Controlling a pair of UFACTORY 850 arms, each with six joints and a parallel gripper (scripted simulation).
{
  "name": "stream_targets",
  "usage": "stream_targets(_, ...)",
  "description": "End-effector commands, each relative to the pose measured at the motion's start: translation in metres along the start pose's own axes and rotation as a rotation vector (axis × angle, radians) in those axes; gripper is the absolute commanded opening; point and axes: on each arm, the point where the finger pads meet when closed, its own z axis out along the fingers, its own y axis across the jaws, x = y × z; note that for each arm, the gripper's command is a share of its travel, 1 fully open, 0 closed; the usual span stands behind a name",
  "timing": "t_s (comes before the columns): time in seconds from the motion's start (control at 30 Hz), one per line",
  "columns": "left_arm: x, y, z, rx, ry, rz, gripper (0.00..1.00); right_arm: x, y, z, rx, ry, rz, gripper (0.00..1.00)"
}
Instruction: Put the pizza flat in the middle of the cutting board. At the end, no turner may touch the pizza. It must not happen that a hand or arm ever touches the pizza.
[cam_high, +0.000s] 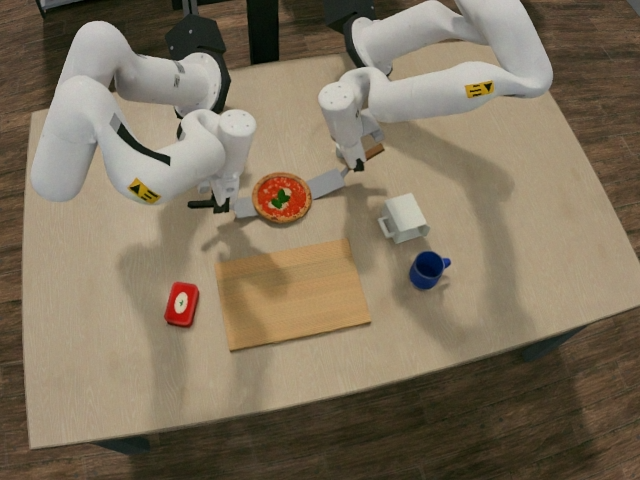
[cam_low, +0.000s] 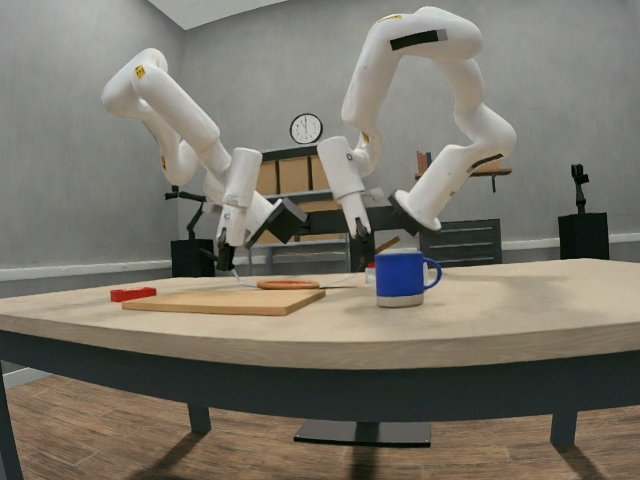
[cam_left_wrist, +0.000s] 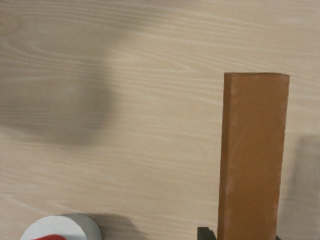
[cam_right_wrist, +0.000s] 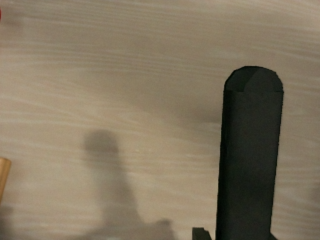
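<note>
Pizza (cam_high: 281, 197) (cam_low: 288, 284) lies level near the centre of the top view, above the cutting board (cam_high: 292, 294) (cam_low: 222, 302) in that frame and off it. Transfer not yet made.

Left gripper (cam_high: 358, 165) (cam_low: 361, 232) (cam_left_wrist: 242, 235): nearly closed, gripping the brown-handled turner (cam_high: 325, 184) (cam_low: 388, 243) (cam_left_wrist: 254, 155). Right gripper (cam_high: 221, 206) (cam_low: 225, 258) (cam_right_wrist: 237, 235): likewise narrow, firm on the black-handled turner (cam_high: 244, 208) (cam_low: 244, 281) (cam_right_wrist: 251, 160). Blades meet the crust from opposite sides; how far each reaches underneath is hidden.

Step in hand, as I judge it: getting both blades under. Keep them low and level, slide inward slowly along one line, each countering the other's push. Lift together only once the disc is well borne; uneven height could tip it. Carry toward the lower part of the top view, centre over the board, lower flat, then draw both blades out evenly. Grippers must keep off the crust.

Materials: browned, rounded rim, red sauce, pale patches, green leaves. Blades grey, flat, metallic-looking. Brown handle square-edged, faintly scuffed; black one round-ended, matt. Board rectangular, honey-coloured, fine straight grain; worktop (cam_high: 465, 335) (cam_low: 465, 320) paler, wavy grain.
</note>
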Motion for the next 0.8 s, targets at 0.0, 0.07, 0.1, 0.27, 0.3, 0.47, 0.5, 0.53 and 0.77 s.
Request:
stream_targets(0.0,0.0,0.0,-0.001,-0.001,-0.001,-0.001,0.08,-0.006,0.0,-0.002,0.001,0.0,0.0,0.08)
stream_targets(0.07,0.0,0.0,-0.001,-0.001,-0.001,-0.001,0.08,-0.008,0.0,-0.002,0.001,0.0,0.0,0.08)
stream_targets(0.1,0.0,0.0,-0.001,-0.001,-0.001,-0.001,0.08,-0.01,0.0,-0.003,0.001,0.0,0.0,0.08)
stream_targets(0.27,0.0,0.0,-0.001,-0.001,-0.001,-0.001,0.08,-0.013,0.0,-0.004,0.001,0.0,0.0,0.08)
stream_targets(0.3,0.0,0.0,-0.001,-0.001,-0.001,-0.001,0.08,-0.014,0.0,-0.004,0.001,0.0,0.0,0.08)
stream_targets(0.47,0.0,0.0,-0.001,-0.001,-0.001,-0.001,0.08,-0.02,0.0,-0.005,0.001,0.0,0.0,0.08)
stream_targets(0.5,0.0,0.0,-0.001,-0.001,-0.001,-0.001,0.08,-0.021,0.0,-0.006,0.001,0.0,0.0,0.08)
stream_targets(0.53,0.0,0.0,-0.001,-0.001,-0.001,-0.001,0.08,-0.022,0.0,-0.006,0.001,0.0,0.0,0.08)
stream_targets(0.77,0.0,0.0,-0.001,-0.001,-0.001,-0.001,0.08,-0.027,0.0,-0.007,0.001,0.0,0.0,0.08)
